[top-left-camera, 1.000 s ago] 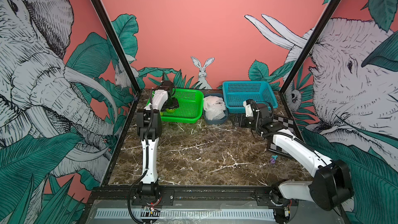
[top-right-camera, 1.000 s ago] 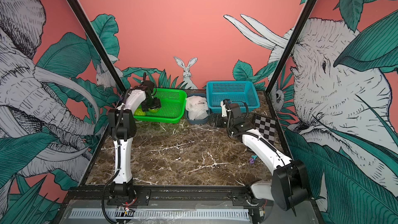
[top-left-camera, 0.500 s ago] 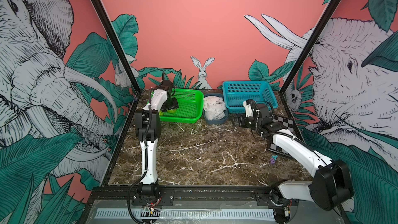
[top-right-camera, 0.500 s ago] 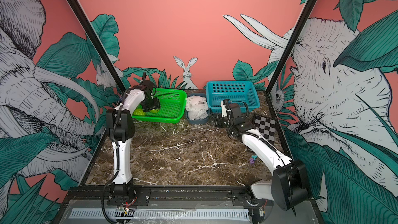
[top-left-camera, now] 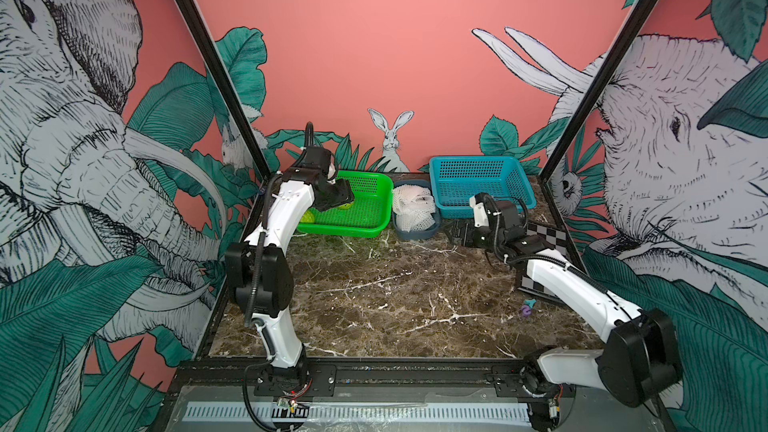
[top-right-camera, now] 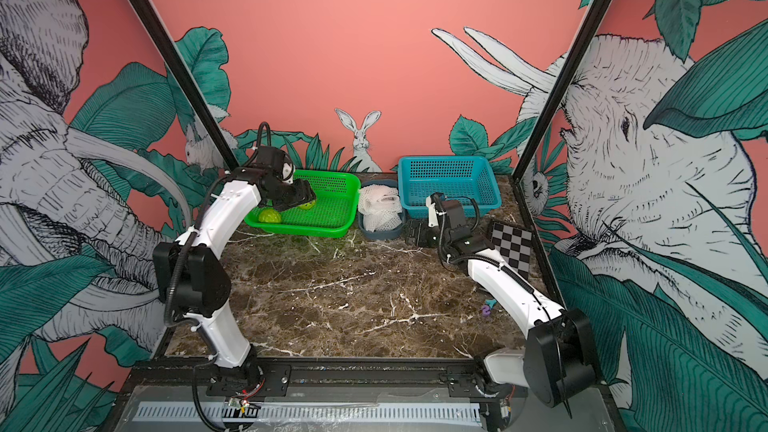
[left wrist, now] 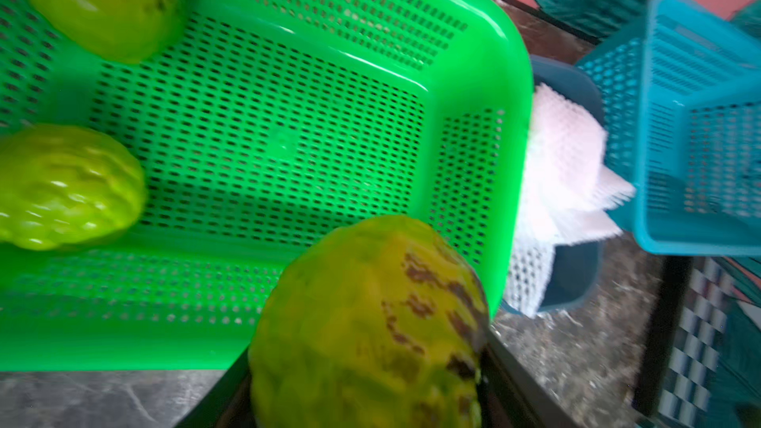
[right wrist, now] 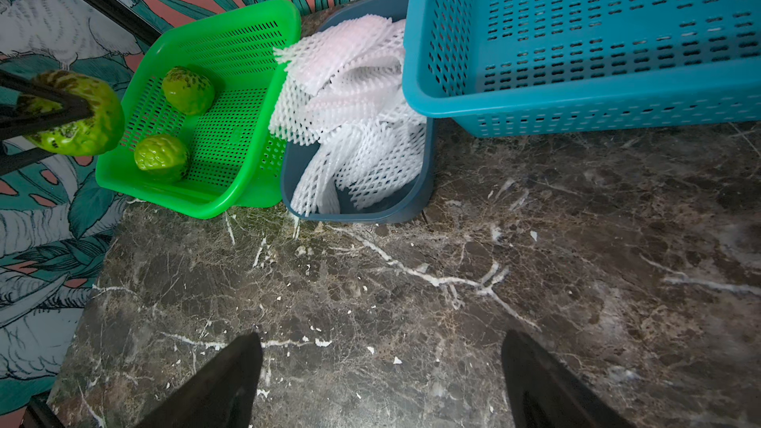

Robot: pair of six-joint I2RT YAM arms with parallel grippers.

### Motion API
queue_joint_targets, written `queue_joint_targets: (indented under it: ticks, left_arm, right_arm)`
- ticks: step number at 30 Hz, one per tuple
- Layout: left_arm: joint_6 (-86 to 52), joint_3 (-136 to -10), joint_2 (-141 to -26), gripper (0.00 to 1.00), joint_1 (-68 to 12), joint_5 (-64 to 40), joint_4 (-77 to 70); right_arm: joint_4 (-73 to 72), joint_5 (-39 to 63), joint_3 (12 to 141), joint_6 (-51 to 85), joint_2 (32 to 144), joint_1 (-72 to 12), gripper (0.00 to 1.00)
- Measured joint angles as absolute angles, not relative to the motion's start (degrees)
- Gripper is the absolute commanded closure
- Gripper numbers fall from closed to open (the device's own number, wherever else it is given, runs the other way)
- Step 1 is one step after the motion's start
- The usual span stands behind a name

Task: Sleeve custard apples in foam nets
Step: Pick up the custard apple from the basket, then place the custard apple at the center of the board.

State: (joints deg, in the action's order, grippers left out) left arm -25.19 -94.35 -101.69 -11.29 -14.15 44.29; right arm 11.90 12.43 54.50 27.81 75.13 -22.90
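Left gripper (top-left-camera: 341, 200) clamped on held apple (right wrist: 76, 115); black fingers (right wrist: 49, 115) pinch it across the middle; held apple hangs clear of the green basket (top-left-camera: 365, 228) floor, over the basket end far from the tub (top-left-camera: 415, 235); left wrist view shows it close up, yellow-green with brown flecks, blurred. Two more lie on the basket floor, same end far from the tub, apart from each other and from the gripper: one loose apple (right wrist: 188, 90), second loose apple (right wrist: 161, 157); in a top view only one loose apple (top-right-camera: 269, 215) shows, beside the left arm. Green basket sits just left of the tub, rim against it. Nets (right wrist: 350, 117) heaped in the tub, white mesh, piled above its rim; some edges lean over toward the green basket; heap shows in both top views. Right gripper (right wrist: 382, 347) near the tub, to its front-right, low over bare table (top-left-camera: 374, 284), aimed toward the tub; jaws wide apart, nothing between. Blue basket (top-left-camera: 482, 184) just right of the tub, its rim over the tub's edge; checkerboard (top-left-camera: 548, 238) flat on the table further right of the tub, past the right arm; small purple bit (top-left-camera: 527, 310) on the table, well apart from the tub, front-right.
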Motion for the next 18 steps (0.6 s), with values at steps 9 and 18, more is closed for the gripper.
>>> queue_joint_targets:
  ticks: [9, 18]
  left_arm:
    - [-30.2, -75.0, -91.6, 0.35, -20.1, -23.2, 36.3]
    - [-35.4, -64.0, -87.9, 0.34, -31.6, -28.4, 27.2]
  right_arm:
    - [12.6, 12.1, 55.0, 27.8, 75.1, -22.9, 0.07]
    - [12.7, 11.9, 55.6, 27.8, 75.3, -23.0, 0.07]
